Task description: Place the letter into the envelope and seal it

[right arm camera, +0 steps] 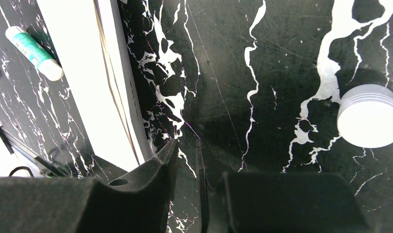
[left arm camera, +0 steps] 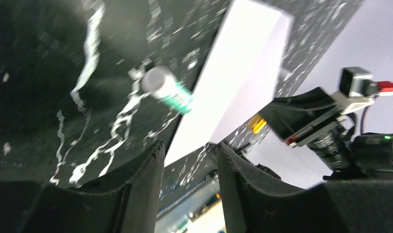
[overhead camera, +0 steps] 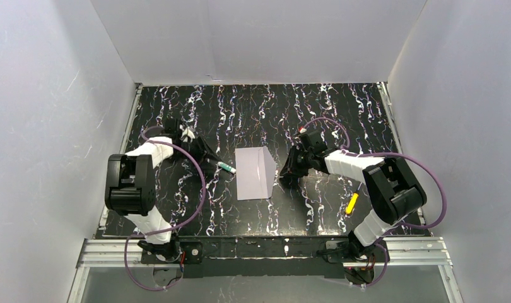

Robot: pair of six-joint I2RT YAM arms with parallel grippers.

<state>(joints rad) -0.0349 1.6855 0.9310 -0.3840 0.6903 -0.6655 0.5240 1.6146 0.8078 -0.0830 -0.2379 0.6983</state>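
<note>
The pale lavender envelope (overhead camera: 253,172) lies flat at the table's middle, its flap open to the right. A thin tan edge, seemingly the letter (right arm camera: 118,99), shows along the flap line; the rest of it is hidden. My left gripper (overhead camera: 210,158) hovers just left of the envelope, open, with nothing between its fingers (left arm camera: 189,145). My right gripper (overhead camera: 284,173) sits low at the envelope's right edge. Its jaws stand a little apart over bare table (right arm camera: 189,150), and its left fingertip (right arm camera: 171,148) is next to the envelope's near corner.
A green-and-white glue stick (overhead camera: 226,168) lies on the table between the left gripper and the envelope (left arm camera: 166,90). A white round disc (right arm camera: 369,115) sits right of the right gripper. A yellow object (overhead camera: 352,203) lies near the right arm. White walls enclose the black marbled table (overhead camera: 316,107).
</note>
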